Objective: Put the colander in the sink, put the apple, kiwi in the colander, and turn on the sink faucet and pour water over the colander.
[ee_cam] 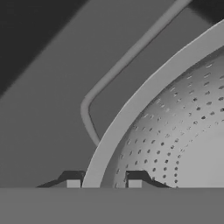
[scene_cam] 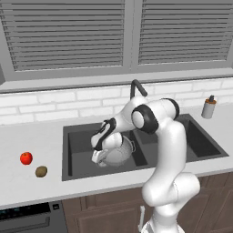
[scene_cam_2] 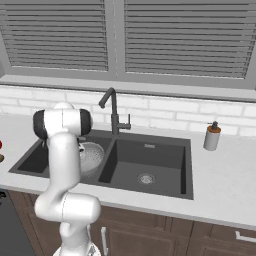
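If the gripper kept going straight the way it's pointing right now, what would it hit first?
The gripper already straddles the colander rim, so the rim comes first; beyond it lies probably the sink floor, though depth is unclear.

A grey soap bottle (scene_cam_2: 212,136) stands upright on the counter (scene_cam_2: 220,190); closed blinds (scene_cam_2: 175,37) above; perhaps an oven (scene_cam: 27,219) below.

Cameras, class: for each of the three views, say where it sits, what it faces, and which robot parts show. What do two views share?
Left base view: behind-left, facing the sink; arm rises lower right.
Right base view: behind-right, facing the sink faucet; arm rises lower left.
Hand view: on the hand, looking along the gripper straddling the colander rim.
Both base views share sink, faucet, colander, soap bottle.
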Tool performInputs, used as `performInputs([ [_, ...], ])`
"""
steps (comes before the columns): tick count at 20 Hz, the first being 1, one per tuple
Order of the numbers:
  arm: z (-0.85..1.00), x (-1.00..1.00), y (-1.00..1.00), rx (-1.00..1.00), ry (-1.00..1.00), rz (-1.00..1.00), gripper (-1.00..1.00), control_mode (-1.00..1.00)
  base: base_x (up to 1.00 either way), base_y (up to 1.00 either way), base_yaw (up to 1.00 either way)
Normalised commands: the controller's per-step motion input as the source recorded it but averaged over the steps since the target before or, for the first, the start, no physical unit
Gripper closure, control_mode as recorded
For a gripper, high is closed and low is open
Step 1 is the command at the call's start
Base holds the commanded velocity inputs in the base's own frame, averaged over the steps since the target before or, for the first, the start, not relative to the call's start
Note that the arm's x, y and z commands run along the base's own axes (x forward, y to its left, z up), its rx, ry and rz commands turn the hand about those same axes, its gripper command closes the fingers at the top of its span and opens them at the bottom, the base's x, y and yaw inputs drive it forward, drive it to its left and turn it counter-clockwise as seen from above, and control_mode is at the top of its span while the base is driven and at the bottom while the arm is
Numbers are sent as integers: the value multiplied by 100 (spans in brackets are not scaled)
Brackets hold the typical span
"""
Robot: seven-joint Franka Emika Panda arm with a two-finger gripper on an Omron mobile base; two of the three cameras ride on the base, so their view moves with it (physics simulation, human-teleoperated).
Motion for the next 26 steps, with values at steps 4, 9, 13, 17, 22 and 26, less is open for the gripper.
performInputs([
  [4, -56, 38, -5, 0, 2, 0, 100, -100, 0, 0, 0],
  [9, -60, 32, -6, 0, 2, 0, 100, -100, 0, 0, 0],
  [13, -56, 13, -17, 0, 3, 0, -100, -100, 0, 0, 0],
  [17, -26, 0, -45, 0, 0, 0, -100, -100, 0, 0, 0],
  [22, -6, -1, -70, 0, -1, 0, -100, -100, 0, 0, 0],
  [26, 0, -17, -50, 1, -12, 0, -100, -100, 0, 0, 0],
])
